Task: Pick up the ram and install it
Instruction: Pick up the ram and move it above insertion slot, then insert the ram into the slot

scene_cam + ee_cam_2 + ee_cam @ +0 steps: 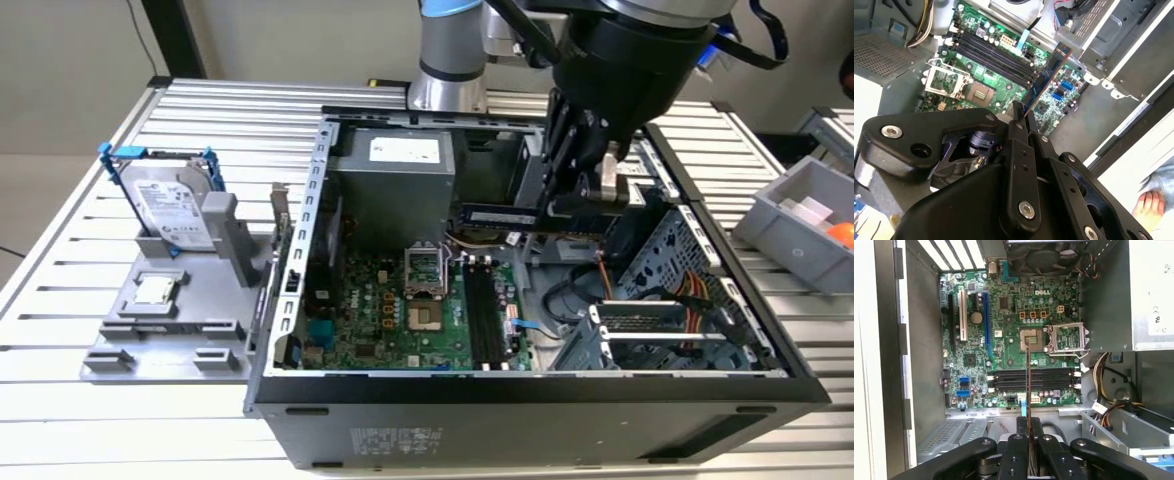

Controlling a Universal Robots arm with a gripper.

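Greenish-blue board with dark chips: the ram [507, 214] is pinched near its middle by the gripper [587, 203], whose fingers are pressed together on it. The stick projects from the fingertips and hangs in the air inside the open computer case [287, 300], clear of the motherboard [387, 310].

Progress, as judged from the views:
- Pick-up: complete.
- Installation: not done. In the first wrist view the ram [1028, 375] appears edge-on, running out from the gripper [1028, 424] across the memory slots [1044, 381] rather than along them. Alignment and seating therefore appear to be outstanding. The slots look empty.

Positions relative to the gripper:
- Memory slots: below the held stick, apart from it.
- CPU socket [422, 265]: below, just beside the slots, lid raised.
- Hard drive [167, 205] and CPU chip [158, 290]: well apart from the gripper, outside the case, on a grey holder [147, 345].

Count:
- ram: one
- gripper: one
- memory slots: four, as far as can be counted
- CPU socket: one
- hard drive: one
- CPU chip: one
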